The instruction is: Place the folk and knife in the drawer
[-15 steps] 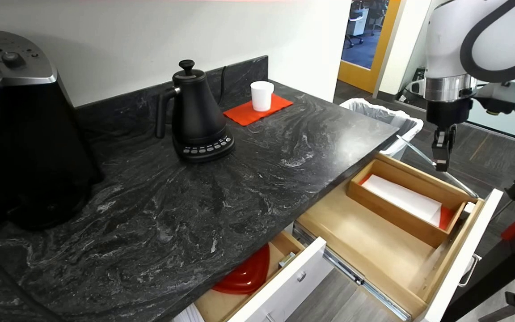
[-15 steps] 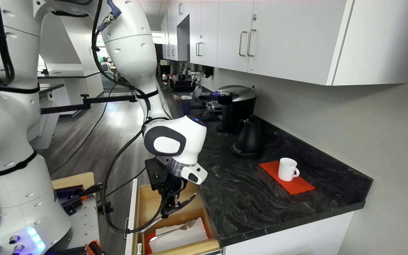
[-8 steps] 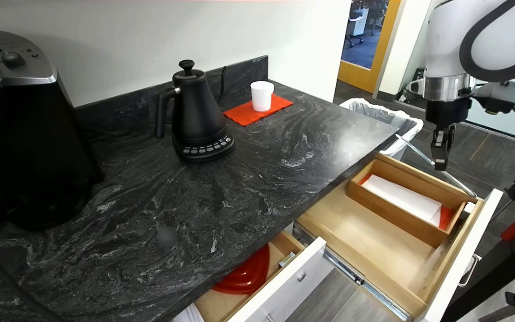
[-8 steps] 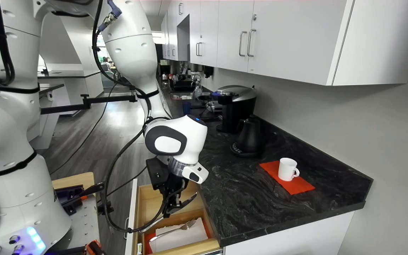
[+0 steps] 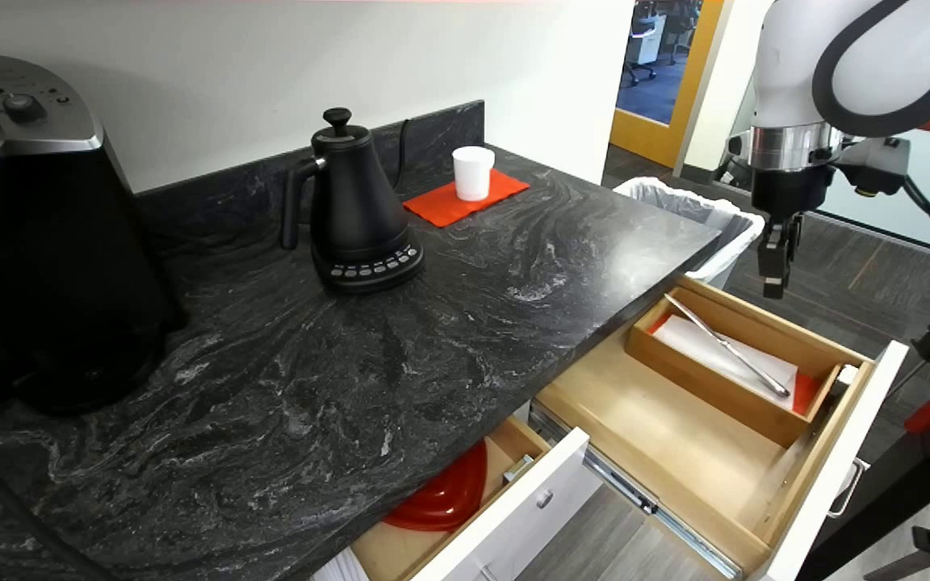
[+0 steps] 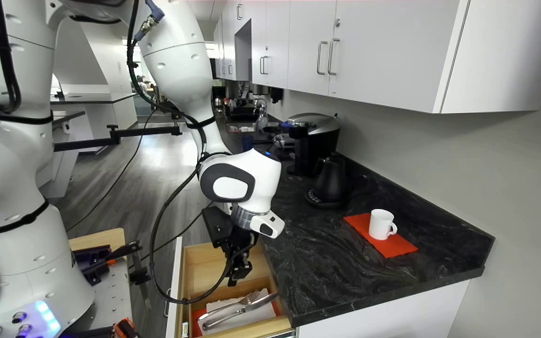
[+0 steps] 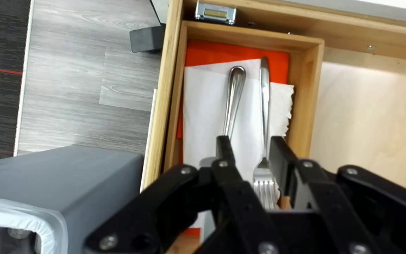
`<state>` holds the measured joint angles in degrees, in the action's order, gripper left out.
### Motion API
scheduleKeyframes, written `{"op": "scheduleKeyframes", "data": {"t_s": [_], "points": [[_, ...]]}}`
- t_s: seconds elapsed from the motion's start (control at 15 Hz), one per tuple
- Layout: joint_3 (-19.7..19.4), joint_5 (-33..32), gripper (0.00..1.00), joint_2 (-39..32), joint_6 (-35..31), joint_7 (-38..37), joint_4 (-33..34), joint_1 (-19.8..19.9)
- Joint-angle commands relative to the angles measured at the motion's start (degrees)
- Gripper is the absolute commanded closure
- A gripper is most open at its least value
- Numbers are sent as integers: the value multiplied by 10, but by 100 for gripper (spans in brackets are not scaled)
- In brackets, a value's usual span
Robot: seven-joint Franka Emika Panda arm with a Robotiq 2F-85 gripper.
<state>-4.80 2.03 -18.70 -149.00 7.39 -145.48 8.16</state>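
You have the gripper (image 7: 250,143) hanging above the pulled-out wooden drawer (image 5: 675,420), its fingers parted; in the wrist view you look down between them at the head of the fork (image 7: 265,120). Both pieces of cutlery are inside the drawer, in the wood-rimmed tray (image 5: 707,387). There the table knife (image 5: 725,344) lies left of the fork, both handles toward the far side, white paper (image 7: 203,102) showing between them. A red napkin (image 7: 231,49) lies under that paper. In an exterior view you see the knife slant across the tray, handle to the near right, tip at the far left wall; you cannot tell whether the tip rests on the rim. On the dark countertop (image 5: 271,363) a white mug (image 5: 473,173) stands on a red cloth (image 5: 433,208), with a black electric kettle (image 5: 360,194) nearer and to its left.
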Motion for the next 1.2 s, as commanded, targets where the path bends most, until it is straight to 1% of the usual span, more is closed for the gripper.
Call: {"op": "scheduleKeyframes", "data": {"t_s": [0.0, 0.27, 0.33, 0.4, 0.53, 0.67, 0.73, 0.8, 1.13], "points": [[-4, -5, 36, -3, 8, -14, 15, -3], [-5, -9, 10, 11, 3, -15, 3, -6], [-5, -10, 5, 12, 3, -16, 1, -6], [-6, -11, 1, 20, 0, -17, -10, -7], [-5, -12, 0, 27, -2, -19, -21, -9], [-4, -12, 0, 44, -9, -22, -46, -13], [1, -2, 0, 44, 0, -23, -44, -13], [2, -2, 0, 8, 1, -4, -12, -5], [3, -2, 0, 16, 1, -8, -22, -8]]}}
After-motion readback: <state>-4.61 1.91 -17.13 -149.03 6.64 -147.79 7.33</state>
